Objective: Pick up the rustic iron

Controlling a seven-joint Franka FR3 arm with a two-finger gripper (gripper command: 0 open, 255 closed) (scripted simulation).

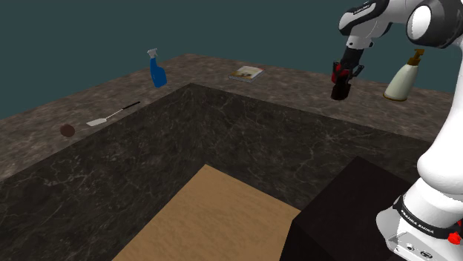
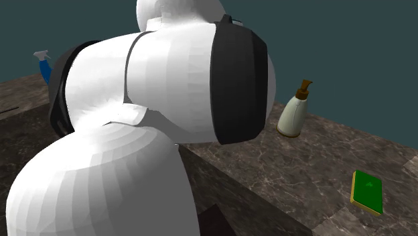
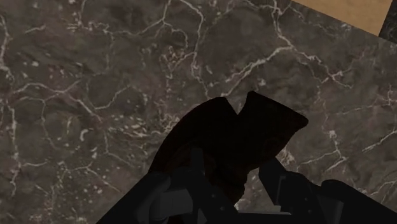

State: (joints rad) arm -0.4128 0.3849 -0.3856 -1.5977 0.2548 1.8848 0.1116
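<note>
In the shoulder view the arm point(image 1: 415, 22) reaches over the stone counter point(image 1: 297, 89) and its gripper point(image 1: 340, 86) hangs in the air, pointing down. A dark lump at its tip is probably the iron point(image 1: 339, 94), clear of the stone. Judging by that, the lift looks well along. A cream soap bottle point(image 1: 401, 80) stands just beside the hand, towards the shoulder view's right, and is the closest thing to knock. A booklet point(image 1: 245, 72), a blue spray bottle point(image 1: 156, 68), a spatula point(image 1: 111, 115) and a small brown ball point(image 1: 67, 130) lie well apart along the ledge, so the room above and towards the left is free. The counter's inner edge drops to a darker stone face point(image 1: 185, 156) and a wooden floor point(image 1: 215, 222) by the stand point(image 1: 349, 215).

In the second exterior view the arm's white body covers the hand. A green book point(image 2: 367, 191) lies near the counter's edge, apart from the soap bottle.

In the wrist view the two fingers seem closed on the iron's black, notched shape, holding it over bare dark stone.
</note>
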